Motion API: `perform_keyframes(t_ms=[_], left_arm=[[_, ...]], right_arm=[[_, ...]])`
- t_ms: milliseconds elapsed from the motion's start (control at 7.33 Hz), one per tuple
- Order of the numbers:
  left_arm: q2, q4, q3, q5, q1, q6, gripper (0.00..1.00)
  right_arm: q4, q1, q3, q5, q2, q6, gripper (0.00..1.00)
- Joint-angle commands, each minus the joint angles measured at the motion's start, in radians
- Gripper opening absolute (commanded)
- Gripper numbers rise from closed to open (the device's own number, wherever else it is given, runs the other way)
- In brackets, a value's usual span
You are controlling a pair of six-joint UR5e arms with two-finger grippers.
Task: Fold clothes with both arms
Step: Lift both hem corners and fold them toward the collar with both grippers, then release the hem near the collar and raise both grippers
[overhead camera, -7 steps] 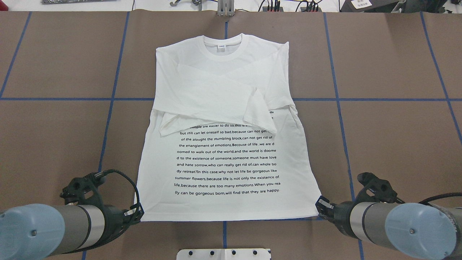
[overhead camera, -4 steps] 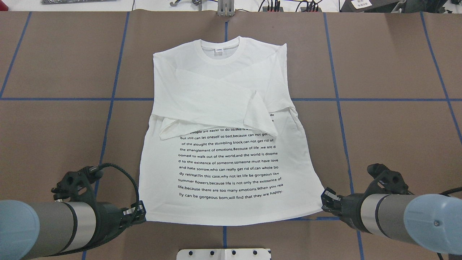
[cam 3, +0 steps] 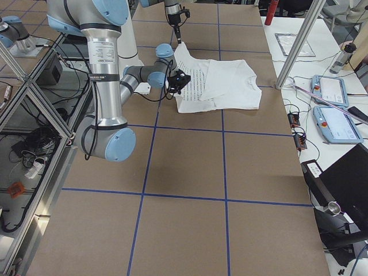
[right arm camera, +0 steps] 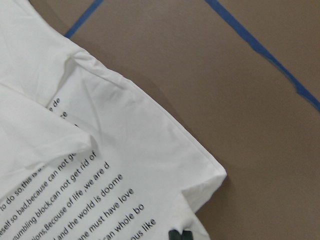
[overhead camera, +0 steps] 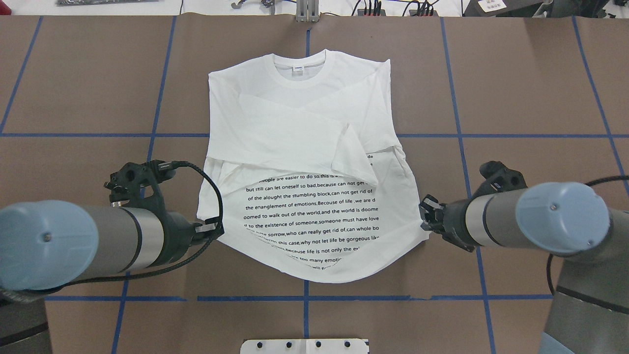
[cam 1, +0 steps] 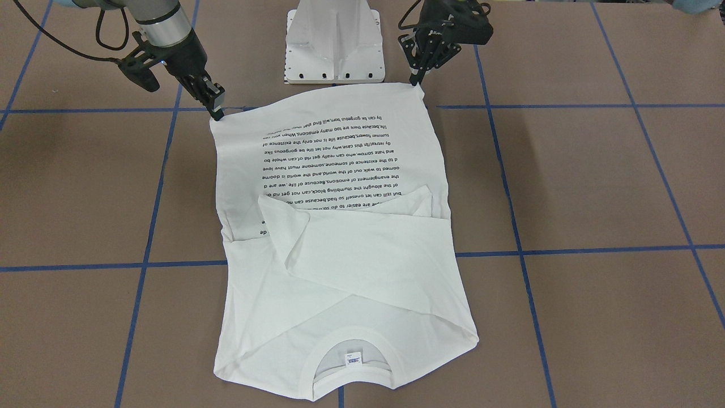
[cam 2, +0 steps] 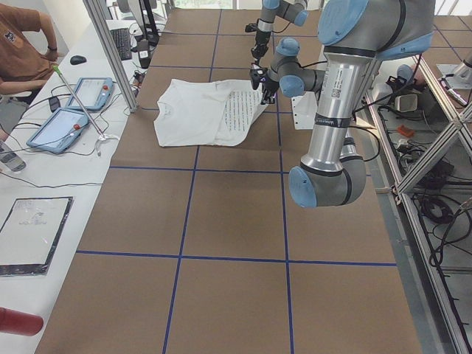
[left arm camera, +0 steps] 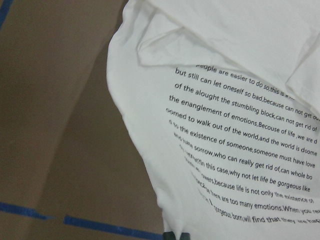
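Overhead exterior view: a white shirt (overhead camera: 304, 123) lies in the middle of the brown table (overhead camera: 530, 88). Its collar (overhead camera: 300, 78) is at the far end, away from the robot. A small label (overhead camera: 298, 69) sits inside the collar. Both sleeves (overhead camera: 295, 137) are folded over the chest and cross each other. Below them are many lines of black text (overhead camera: 309, 211).

The left gripper (overhead camera: 212, 231) has its jaws pinched on the shirt's bottom corner on the robot's left side. The right gripper (overhead camera: 425, 219) has its jaws pinched on the other bottom corner. Both corners are held up off the table. The hem (overhead camera: 314, 279) hangs in a round curve between them, and the last lines of text bend away under it. The top half of the shirt lies flat on the table.

Each wrist view shows white cloth and text close up. The dark fingertips (left arm camera: 170, 236) show at the bottom edge, right against the cloth.

Blue tape lines (overhead camera: 457, 98) make big squares on the table. A white base plate (overhead camera: 304, 345) sits at the near edge, by the robot.
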Motion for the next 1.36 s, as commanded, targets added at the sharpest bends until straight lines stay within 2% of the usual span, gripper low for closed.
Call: perform_keyframes(t_ms=[0, 136, 409, 545, 818, 955, 1091, 1227], left_arm=[[-0.078, -0.053, 0.161, 0.001, -0.096, 0.118, 0.0], [-0.08, -0.141, 0.232, -0.003, -0.153, 0.141, 0.0], [-0.113, -0.28, 0.381, -0.049, -0.276, 0.164, 0.0], [-0.141, -0.335, 0.451, -0.069, -0.328, 0.164, 0.0], [-0.16, -0.458, 0.556, -0.111, -0.402, 0.167, 0.0], [-0.196, -0.52, 0.658, -0.111, -0.407, 0.166, 0.0], [-0.216, -0.615, 0.768, -0.109, -0.417, 0.166, 0.0], [-0.227, -0.686, 0.838, -0.106, -0.422, 0.169, 0.0]], right_arm=[[-0.142, 0.154, -0.186, 0.028, 0.236, -0.19, 0.0], [-0.138, 0.222, -0.281, 0.048, 0.287, -0.276, 0.0], [-0.135, 0.314, -0.548, 0.063, 0.495, -0.339, 0.0], [-0.132, 0.358, -0.645, 0.063, 0.552, -0.396, 0.0], [-0.13, 0.405, -0.768, 0.071, 0.644, -0.454, 0.0], [-0.085, 0.405, -0.876, 0.069, 0.704, -0.454, 0.0], [0.016, 0.409, -0.965, 0.065, 0.712, -0.454, 0.0], [0.086, 0.411, -1.041, 0.06, 0.717, -0.457, 0.0]])
